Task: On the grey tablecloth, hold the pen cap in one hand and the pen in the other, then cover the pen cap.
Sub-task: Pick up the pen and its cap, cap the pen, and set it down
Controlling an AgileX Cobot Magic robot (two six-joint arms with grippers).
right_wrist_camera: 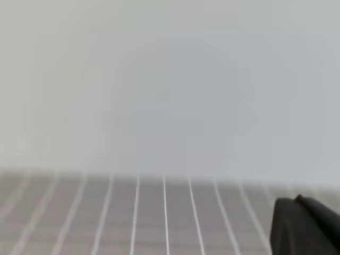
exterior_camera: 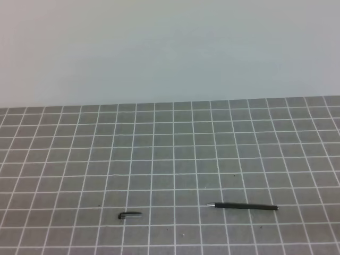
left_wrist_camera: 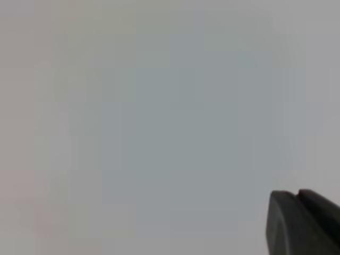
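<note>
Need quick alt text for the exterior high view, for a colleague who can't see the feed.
A black pen cap and a thin black pen lie apart on a grey tablecloth with a white grid, near the front edge, cap left, pen right with its silvery tip toward the cap. A plain pale wall fills the upper part; no gripper is in view.

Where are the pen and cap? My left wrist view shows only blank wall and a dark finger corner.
Observer: Both lie on the grey tablecloth in the high view, the pen cap at lower left.
Operator: And the pen?
Observer: The pen lies right of the cap, apart from it, silvery tip toward the cap.
Operator: Any arm near them?
Observer: None in the high view; the right wrist view shows only cloth, wall and a corner of the right fingers.
</note>
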